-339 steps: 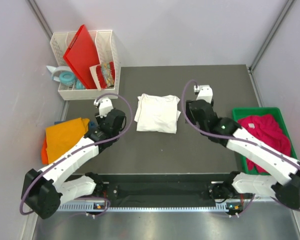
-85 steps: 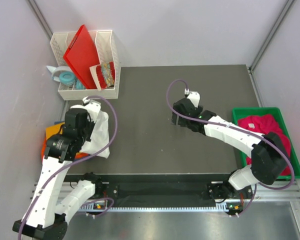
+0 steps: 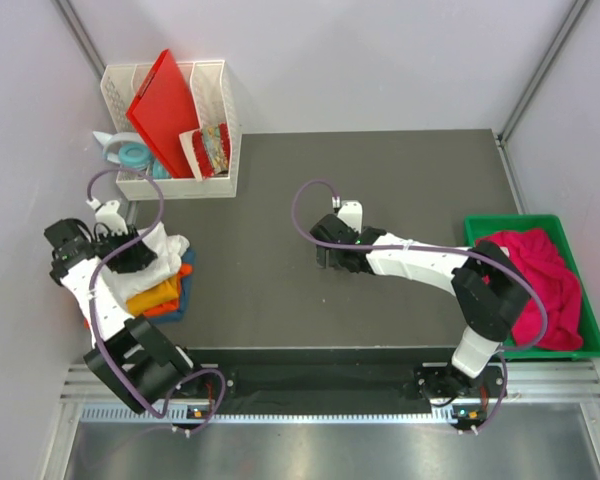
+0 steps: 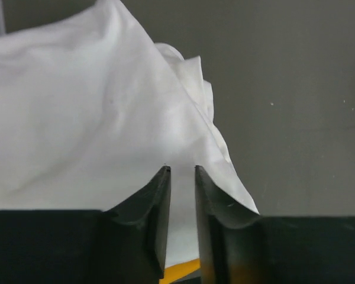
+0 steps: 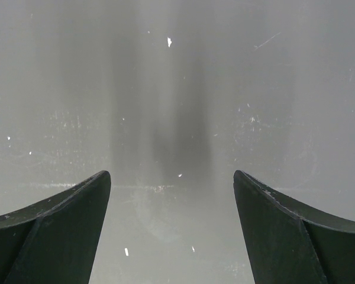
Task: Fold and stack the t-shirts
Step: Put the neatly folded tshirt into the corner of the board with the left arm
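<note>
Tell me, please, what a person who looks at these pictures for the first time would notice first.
The white t-shirt lies at the left, on top of an orange t-shirt, with the left pincer over it. Next come the magenta t-shirt heaped in the green bin on the right, and the red board standing in the white rack at the far left.

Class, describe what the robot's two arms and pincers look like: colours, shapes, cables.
The left arm and right arm have white shells and black joints, each trailed by a looping purple-grey cable. The left pincer and right pincer have dark, smooth fingers tapering to curved tips.
</note>
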### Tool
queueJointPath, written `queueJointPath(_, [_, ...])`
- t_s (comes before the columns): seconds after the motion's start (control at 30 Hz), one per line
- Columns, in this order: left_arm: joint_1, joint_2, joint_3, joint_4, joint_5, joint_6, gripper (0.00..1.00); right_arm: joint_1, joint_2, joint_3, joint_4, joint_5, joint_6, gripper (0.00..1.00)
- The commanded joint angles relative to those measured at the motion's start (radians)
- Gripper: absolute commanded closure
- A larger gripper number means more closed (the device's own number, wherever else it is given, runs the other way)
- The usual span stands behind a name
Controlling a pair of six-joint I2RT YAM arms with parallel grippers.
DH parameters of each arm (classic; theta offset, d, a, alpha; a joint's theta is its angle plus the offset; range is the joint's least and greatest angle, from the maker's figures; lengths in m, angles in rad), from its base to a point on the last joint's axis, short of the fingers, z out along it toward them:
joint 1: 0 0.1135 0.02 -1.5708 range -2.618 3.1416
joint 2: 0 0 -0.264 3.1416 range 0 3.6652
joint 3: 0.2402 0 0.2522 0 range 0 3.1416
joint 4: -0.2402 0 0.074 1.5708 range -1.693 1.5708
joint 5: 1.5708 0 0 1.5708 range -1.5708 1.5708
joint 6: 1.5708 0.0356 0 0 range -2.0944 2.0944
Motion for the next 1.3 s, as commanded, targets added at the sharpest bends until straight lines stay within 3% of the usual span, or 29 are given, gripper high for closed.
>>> queueJointPath(0.0, [-0.023, 0.017, -0.033, -0.034, -0.025, 0.046, 0.78, 0.018, -0.001, 0.035, 0.006, 0.018, 0.010, 0.16])
queueJointPath(0.17, [-0.022, 0.020, -0.029, -0.186, -0.040, 0.168, 1.00, 0.018, -0.003, 0.031, -0.008, 0.027, 0.013, 0.15])
queueJointPath(0.37, [-0.020, -0.042, -0.072, -0.407, -0.058, 0.382, 1.00, 0.018, 0.010, 0.031, -0.002, 0.027, 0.014, 0.16])
queueJointPath(0.63, [0.003, 0.010, -0.030, -0.541, -0.124, 0.549, 1.00, 0.018, 0.045, 0.068, 0.003, 0.015, 0.001, 0.15])
queueJointPath(0.83, [0.011, 0.023, -0.018, -0.441, -0.140, 0.474, 1.00, 0.018, 0.060, 0.074, 0.006, 0.009, 0.002, 0.15])
queueJointPath(0.97, [0.012, -0.027, 0.088, -0.349, -0.063, 0.364, 0.98, 0.018, 0.051, 0.062, 0.006, 0.013, 0.005, 0.15])
queueJointPath(1.0, [0.012, -0.033, 0.149, -0.332, -0.045, 0.318, 0.96, 0.018, 0.050, 0.062, 0.004, 0.013, 0.005, 0.15])
queueJointPath(1.1, [0.011, -0.040, 0.267, -0.242, 0.062, 0.206, 0.70, 0.018, 0.043, 0.056, 0.006, 0.016, 0.011, 0.15])
queueJointPath(1.13, [-0.003, -0.033, 0.295, -0.228, 0.084, 0.130, 0.37, 0.018, 0.042, 0.056, 0.006, 0.018, 0.017, 0.15])
queueJointPath(1.2, [-0.050, -0.018, 0.341, -0.139, 0.062, -0.011, 0.03, 0.019, 0.043, 0.058, 0.004, 0.018, 0.021, 0.15])
queueJointPath(1.27, [-0.216, -0.010, 0.341, -0.055, -0.061, -0.099, 0.01, 0.021, 0.042, 0.065, -0.005, 0.027, 0.022, 0.14])
